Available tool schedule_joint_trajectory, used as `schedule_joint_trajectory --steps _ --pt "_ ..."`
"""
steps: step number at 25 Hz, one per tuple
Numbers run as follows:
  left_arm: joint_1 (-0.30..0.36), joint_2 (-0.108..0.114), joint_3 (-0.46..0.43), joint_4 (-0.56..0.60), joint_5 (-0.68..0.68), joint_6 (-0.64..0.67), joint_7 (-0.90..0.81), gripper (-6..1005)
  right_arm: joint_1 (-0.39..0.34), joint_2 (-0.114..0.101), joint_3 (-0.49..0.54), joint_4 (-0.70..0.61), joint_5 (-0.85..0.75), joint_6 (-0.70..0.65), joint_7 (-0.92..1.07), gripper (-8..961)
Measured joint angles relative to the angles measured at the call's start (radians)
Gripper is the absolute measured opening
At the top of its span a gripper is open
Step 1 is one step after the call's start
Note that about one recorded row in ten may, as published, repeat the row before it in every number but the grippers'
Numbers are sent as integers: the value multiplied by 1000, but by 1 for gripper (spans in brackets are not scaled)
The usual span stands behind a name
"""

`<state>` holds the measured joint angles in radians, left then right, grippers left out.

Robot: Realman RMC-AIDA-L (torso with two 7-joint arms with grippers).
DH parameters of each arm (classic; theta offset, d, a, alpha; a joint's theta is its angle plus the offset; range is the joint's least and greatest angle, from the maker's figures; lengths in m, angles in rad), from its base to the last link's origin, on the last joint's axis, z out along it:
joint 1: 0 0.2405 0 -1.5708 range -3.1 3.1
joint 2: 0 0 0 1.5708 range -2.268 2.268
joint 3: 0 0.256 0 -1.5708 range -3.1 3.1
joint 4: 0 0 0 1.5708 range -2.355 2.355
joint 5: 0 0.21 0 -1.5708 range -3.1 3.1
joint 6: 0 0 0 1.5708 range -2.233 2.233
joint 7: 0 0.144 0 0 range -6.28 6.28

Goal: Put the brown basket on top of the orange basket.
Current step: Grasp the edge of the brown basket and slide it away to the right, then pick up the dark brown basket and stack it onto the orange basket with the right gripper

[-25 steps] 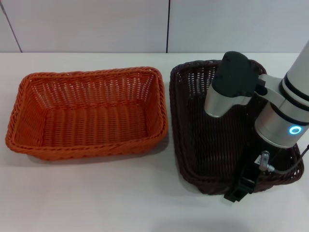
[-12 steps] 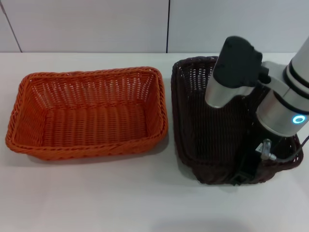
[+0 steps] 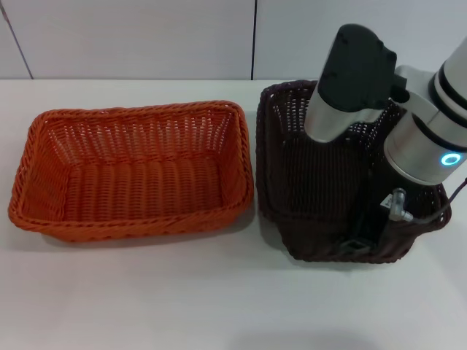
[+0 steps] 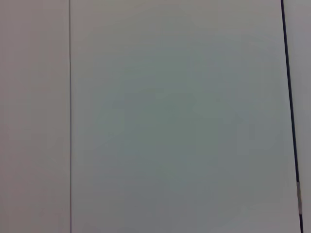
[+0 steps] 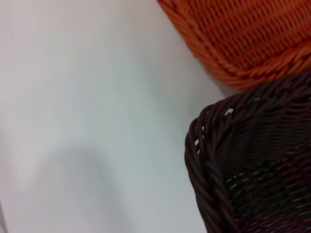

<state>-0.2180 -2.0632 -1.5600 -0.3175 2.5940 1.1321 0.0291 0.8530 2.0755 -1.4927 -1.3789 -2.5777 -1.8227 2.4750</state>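
The orange basket [image 3: 139, 171] sits upright on the white table at the left. The brown basket [image 3: 314, 182] is right beside it, tilted, with its near edge raised off the table. My right gripper [image 3: 359, 244] is shut on the brown basket's near rim, around its middle, with the arm reaching over the basket. In the right wrist view a corner of the brown basket [image 5: 252, 165] shows at the lower right, with a corner of the orange basket [image 5: 243, 34] beyond it. My left gripper is out of view.
The white table [image 3: 182, 292] stretches in front of both baskets. A pale wall [image 3: 146, 36] stands behind the table. The left wrist view shows only a plain pale surface.
My right arm has risen, pulling the brown basket's near edge up off the table. The basket tilts more and its near rim sits higher in the view. The orange basket has not moved.
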Motion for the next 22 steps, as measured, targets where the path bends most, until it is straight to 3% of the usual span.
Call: schedule_joint_trajectory --steps 9,22 --pt "-2 0 0 1 0 0 0 807 12 0 31 -125 -48 -42 27 140" --pt "-6 0 1 4 0 0 0 807 68 0 49 -267 -134 -112 60 144"
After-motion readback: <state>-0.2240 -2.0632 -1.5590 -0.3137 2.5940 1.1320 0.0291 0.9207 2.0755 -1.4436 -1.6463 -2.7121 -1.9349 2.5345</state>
